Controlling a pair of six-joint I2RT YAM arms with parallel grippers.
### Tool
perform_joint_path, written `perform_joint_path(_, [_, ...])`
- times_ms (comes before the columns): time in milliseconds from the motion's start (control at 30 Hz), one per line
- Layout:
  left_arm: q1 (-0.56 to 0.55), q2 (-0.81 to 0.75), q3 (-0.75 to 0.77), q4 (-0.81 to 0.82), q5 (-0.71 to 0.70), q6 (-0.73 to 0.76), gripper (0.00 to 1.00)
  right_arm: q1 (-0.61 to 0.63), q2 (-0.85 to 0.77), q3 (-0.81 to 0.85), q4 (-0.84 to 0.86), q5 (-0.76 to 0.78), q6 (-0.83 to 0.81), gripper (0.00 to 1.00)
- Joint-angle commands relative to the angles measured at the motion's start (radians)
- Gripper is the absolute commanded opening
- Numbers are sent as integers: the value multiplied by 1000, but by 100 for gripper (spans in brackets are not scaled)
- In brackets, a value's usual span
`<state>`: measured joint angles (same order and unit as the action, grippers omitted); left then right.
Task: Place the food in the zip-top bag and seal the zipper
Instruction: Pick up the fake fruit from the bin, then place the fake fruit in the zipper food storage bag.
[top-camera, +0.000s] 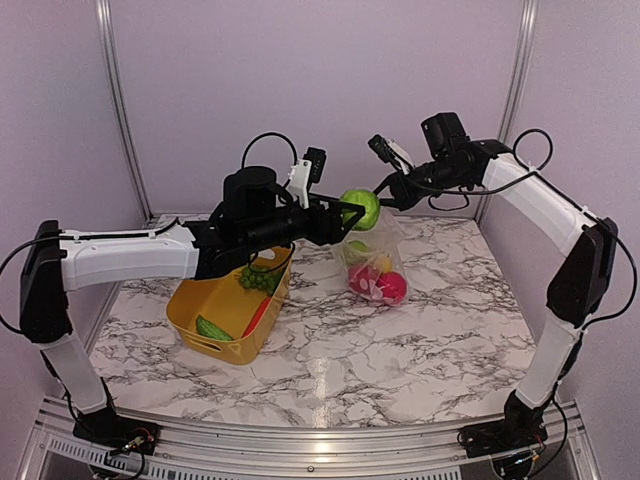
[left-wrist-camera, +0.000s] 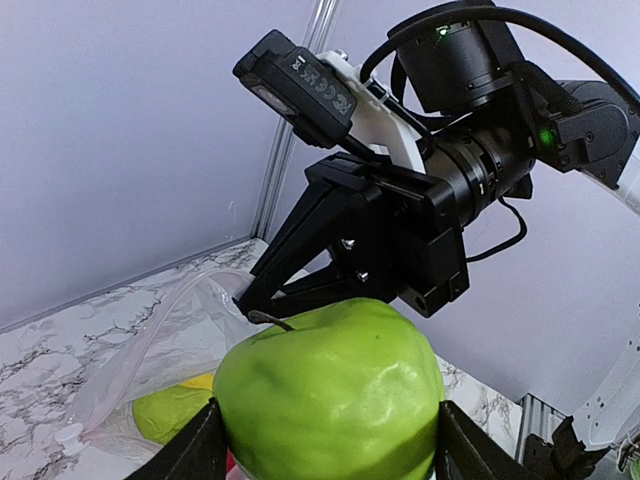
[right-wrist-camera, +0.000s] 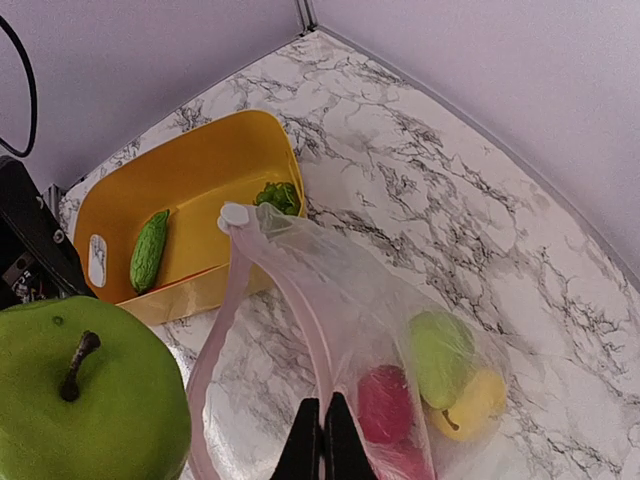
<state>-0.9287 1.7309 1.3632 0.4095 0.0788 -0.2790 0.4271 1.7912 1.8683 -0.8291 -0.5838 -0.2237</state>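
Apple (left-wrist-camera: 330, 395) — my left gripper (left-wrist-camera: 328, 445) is clamping it, right gripper (right-wrist-camera: 322, 445) pinching the bag (right-wrist-camera: 345, 285) rim — I'm centring before releasing.

Arm links (top-camera: 130, 255): white shells with black joints, well behind each gripper.
Right gripper (left-wrist-camera: 250, 300): black, angular, with silver screws just behind its tips.
Wrist camera (left-wrist-camera: 300, 85): black box with a white label, on a white bracket above the gripper.
Cables (left-wrist-camera: 470, 10): black loops behind the gripper.
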Motion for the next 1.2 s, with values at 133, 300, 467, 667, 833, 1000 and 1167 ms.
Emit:
perform_joint_path(133, [-4, 93, 60, 45, -116, -31, 49, -2, -34, -7, 19, -27, 24, 0])
perform_joint_path(300, [-5, 112, 50, 37, -147, -16, 49, -2, -39, -8, 23, -28, 27, 0])
perform_joint_path(467, [-6, 152, 93, -30, -209, 1, 50, -2, -41, -10, 25, -33, 30, 0])
perform_joint_path(667, [-8, 210, 147, -85, -260, -20, 51, -2, -42, -9, 30, -36, 35, 0])
perform_joint_path(833, [-12, 274, 268, -225, -365, -61, 60, -3, -40, -8, 33, -38, 35, 0])
perform_joint_path(1000, [-15, 323, 347, -279, -399, -74, 69, -2, -33, -6, 34, -45, 37, 0])
perform_joint_path(1167, [-16, 350, 400, -324, -432, -98, 79, -4, -35, 2, 35, -41, 37, 0])
